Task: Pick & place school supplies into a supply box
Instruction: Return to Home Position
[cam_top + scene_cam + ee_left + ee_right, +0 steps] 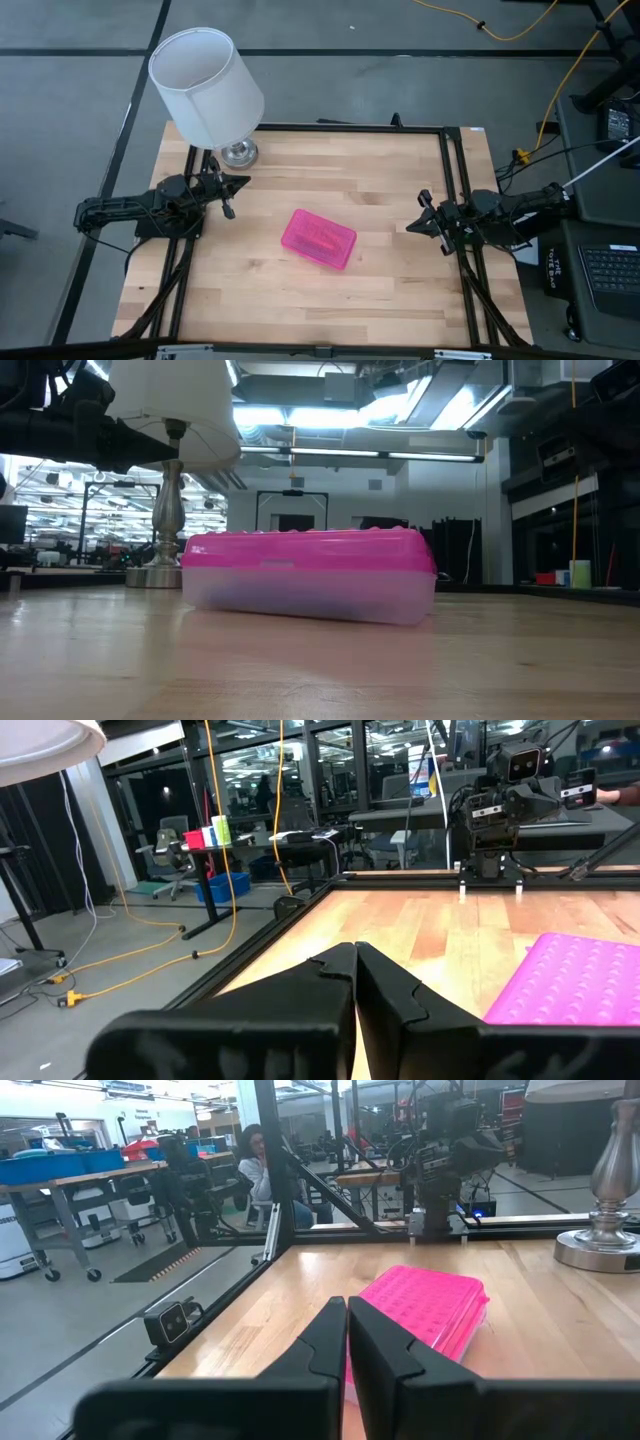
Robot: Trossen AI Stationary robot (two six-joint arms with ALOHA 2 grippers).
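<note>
The supply box (319,239) lies shut near the middle of the table (390,170), well apart from both arms. The left gripper (238,186) rests at the table's left side, just beside the foot of the lamp (207,85); the right gripper (415,226) sits at the right side. Each wrist view shows its own fingers pressed together, holding nothing.

Little is left to spoil, though a careless swing of the left arm could knock the lamp. Whether the box is latched cannot be told.

The low view shows the pink lid (305,550) seated on the clear base (310,595); the high view sees only the lid. Only the right wrist view shows a person (255,1165) seated beyond the table.
</note>
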